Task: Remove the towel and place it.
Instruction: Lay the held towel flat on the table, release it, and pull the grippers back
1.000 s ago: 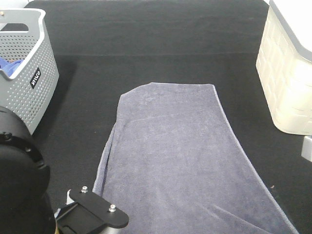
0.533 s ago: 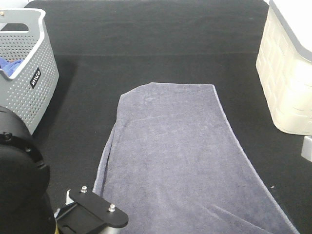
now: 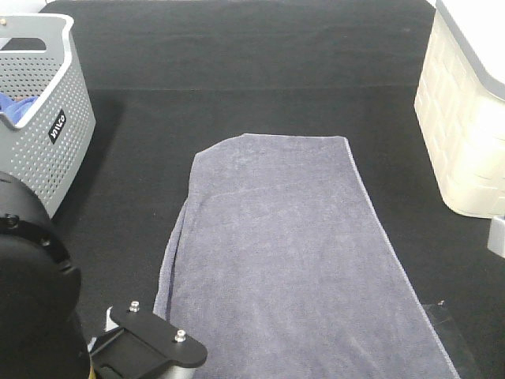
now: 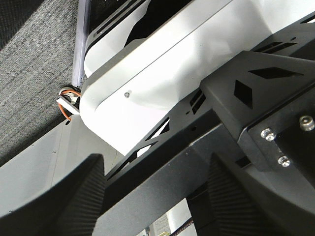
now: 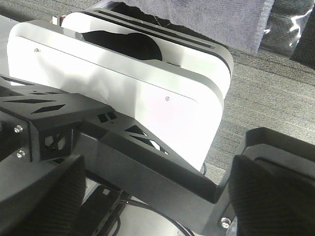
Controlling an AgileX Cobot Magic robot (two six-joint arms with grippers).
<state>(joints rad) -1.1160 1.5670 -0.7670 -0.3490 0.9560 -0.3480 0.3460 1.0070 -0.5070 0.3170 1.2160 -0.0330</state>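
A black table carries the slate-grey towel, which lies spread flat and out of the grey perforated basket, to the right of that basket and well apart from it, its near end running off the bottom of the high view. A cream ribbed bin stands on the far side of the towel from the basket. Below the basket, the black bulk of the left arm fills the corner. A bright blue cloth shows inside the basket. The left gripper and right gripper both have their fingers spread apart, with nothing held between them.
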